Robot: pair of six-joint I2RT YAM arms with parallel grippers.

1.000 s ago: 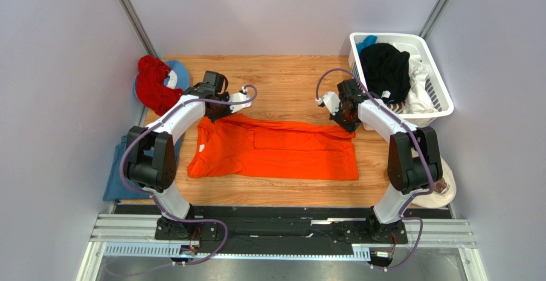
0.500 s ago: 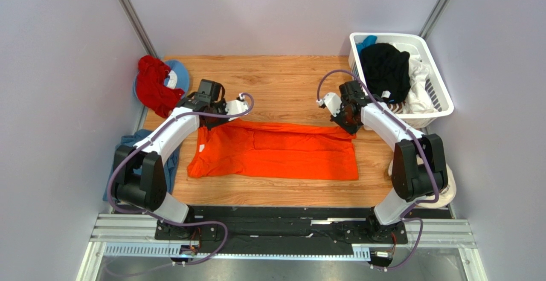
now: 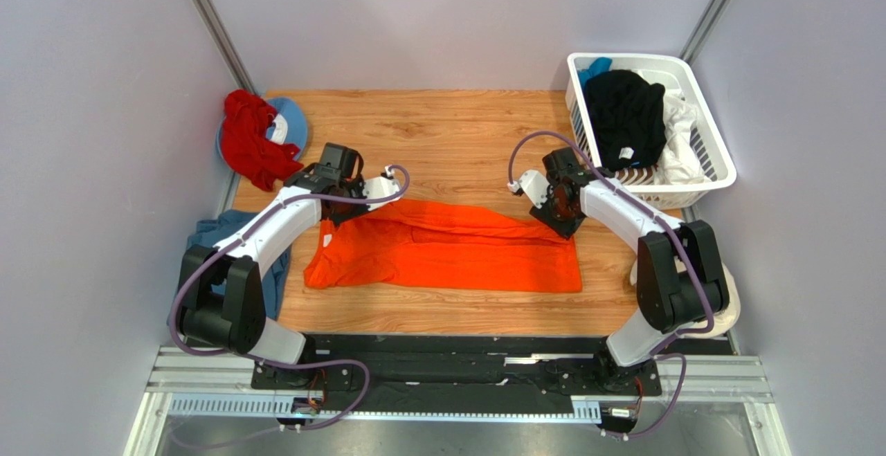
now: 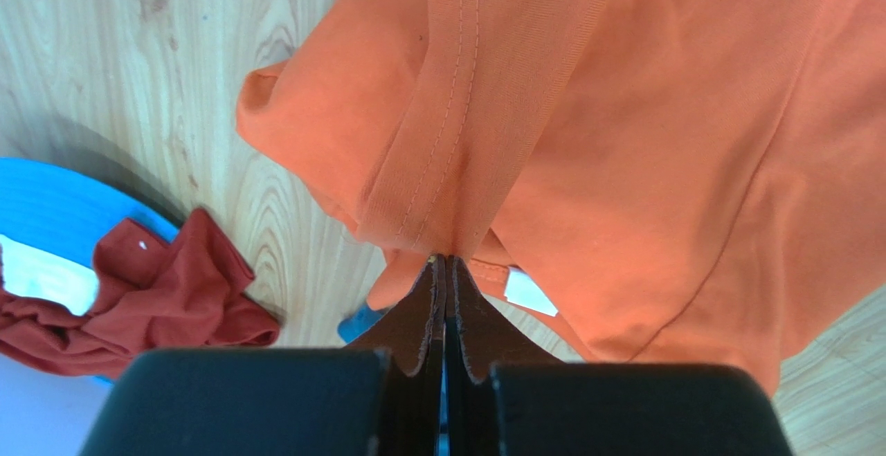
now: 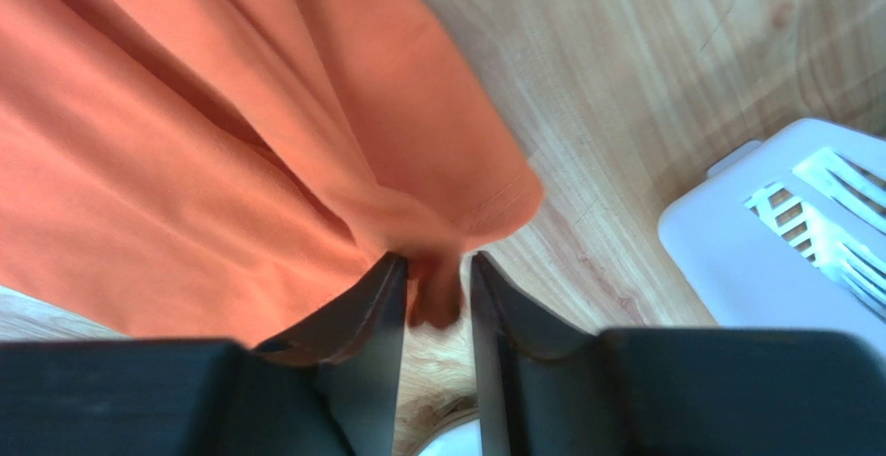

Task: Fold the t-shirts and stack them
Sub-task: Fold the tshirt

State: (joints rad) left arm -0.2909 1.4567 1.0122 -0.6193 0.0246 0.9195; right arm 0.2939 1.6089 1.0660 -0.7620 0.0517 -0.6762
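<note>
A bright orange t-shirt (image 3: 447, 254) lies spread across the middle of the wooden table (image 3: 458, 134), its far edge lifted and drawn toward the near side. My left gripper (image 3: 348, 194) is shut on the far left hem; in the left wrist view the orange shirt (image 4: 645, 134) runs straight into the closed tips of the left gripper (image 4: 446, 260). My right gripper (image 3: 556, 215) is at the far right corner. In the right wrist view the right gripper (image 5: 437, 264) has its jaws apart, with a loose fold of the orange shirt (image 5: 156, 165) hanging between them.
A white basket (image 3: 718, 165) at the back right holds a black shirt (image 3: 624, 114) and a white shirt (image 3: 681, 134). A red garment (image 3: 248, 145) lies on a blue disc (image 3: 293, 119) at the back left. A dusty blue shirt (image 3: 203, 259) hangs off the left edge. A beige cap (image 3: 725, 306) sits by the right arm.
Both grippers have moved toward the near side, pulling the shirt's far edge over with them. The right gripper's jaws have come apart; the left stays shut.
</note>
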